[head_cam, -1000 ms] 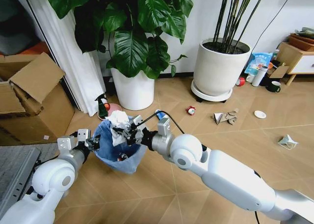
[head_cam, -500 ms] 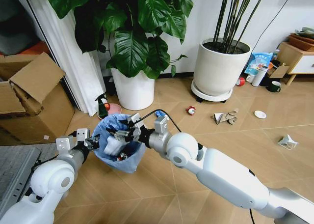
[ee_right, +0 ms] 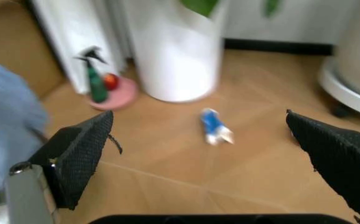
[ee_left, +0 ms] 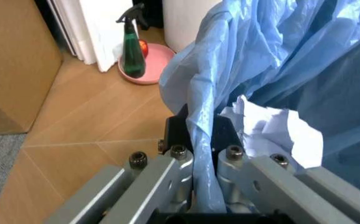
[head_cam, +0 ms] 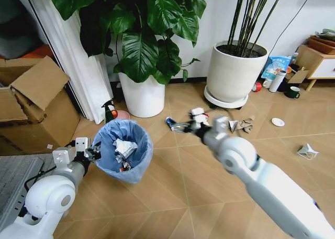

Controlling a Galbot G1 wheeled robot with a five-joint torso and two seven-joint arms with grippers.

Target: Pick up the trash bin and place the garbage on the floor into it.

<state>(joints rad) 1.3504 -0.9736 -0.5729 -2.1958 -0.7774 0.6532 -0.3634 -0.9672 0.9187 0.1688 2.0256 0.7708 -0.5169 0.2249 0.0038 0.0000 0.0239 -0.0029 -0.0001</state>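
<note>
The trash bin [head_cam: 124, 154], lined with a crinkly light-blue bag, hangs tilted just above the floor [head_cam: 172, 192]. My left gripper [head_cam: 93, 153] is shut on its near rim. In the left wrist view the fingers [ee_left: 178, 158] pinch the bag edge [ee_left: 200, 112]. Crumpled white paper [head_cam: 123, 147] lies inside the bin, also visible as white paper [ee_left: 273, 133]. My right gripper [head_cam: 178, 127] is open and empty, right of the bin and well clear of a crushed blue can [head_cam: 169, 121]. That blue can [ee_right: 214, 127] lies on the floor well beyond its open fingers [ee_right: 80, 151].
Cardboard bits [head_cam: 241, 125], a white lid [head_cam: 277, 122] and a crumpled wrapper [head_cam: 307, 151] lie to the right. Two white planters [head_cam: 142, 95] [head_cam: 230, 74] stand behind. A green spray bottle [head_cam: 109, 113] on a pink dish and a cardboard box [head_cam: 36, 108] are at left.
The right gripper let the white paper drop into the bin, then pulled out and swung right toward the blue can. The left gripper kept its hold on the bin rim.
</note>
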